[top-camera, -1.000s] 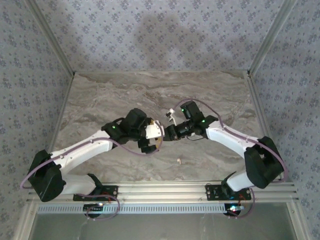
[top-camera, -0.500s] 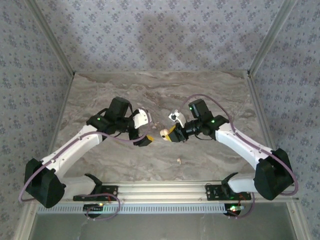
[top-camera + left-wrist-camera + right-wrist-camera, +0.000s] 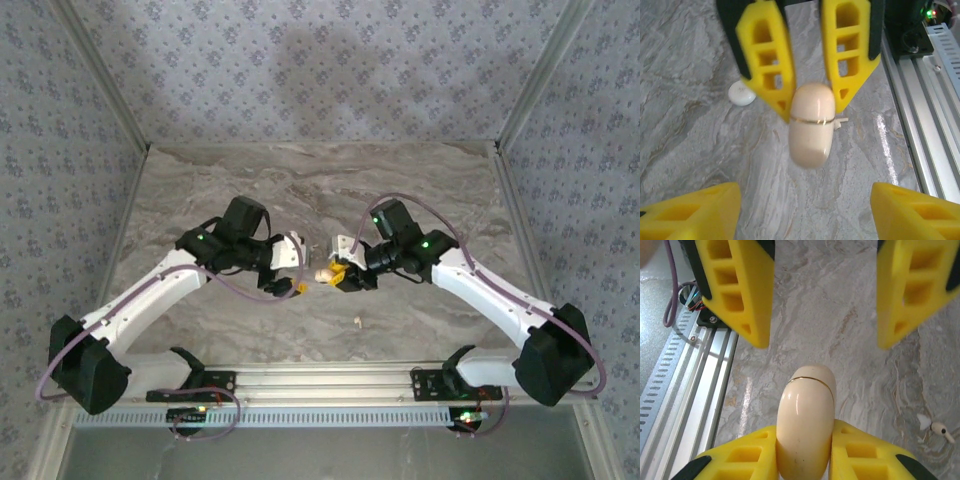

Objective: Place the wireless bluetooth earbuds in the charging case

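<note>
right wrist view: the cream charging case [image 3: 806, 420] is pinched, lid shut, in the right gripper [image 3: 807, 440], above the marble table [image 3: 850, 315]; at twelve o'clock the left gripper [image 3: 822, 335] gapes wide, empty; one earbud [image 3: 939, 429] lies at three o'clock

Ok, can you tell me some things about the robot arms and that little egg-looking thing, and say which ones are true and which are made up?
The cream pill-shaped plastic case is pinched in the right arm's jaws. True.
The case's lid is flipped open. False: it is shut, with just a thin seam showing.
The left arm's jaws are squeezing the case too. False: they stand open, apart from it.
A tiny whitish plastic earbud lies on the grey marble table. True.
</note>
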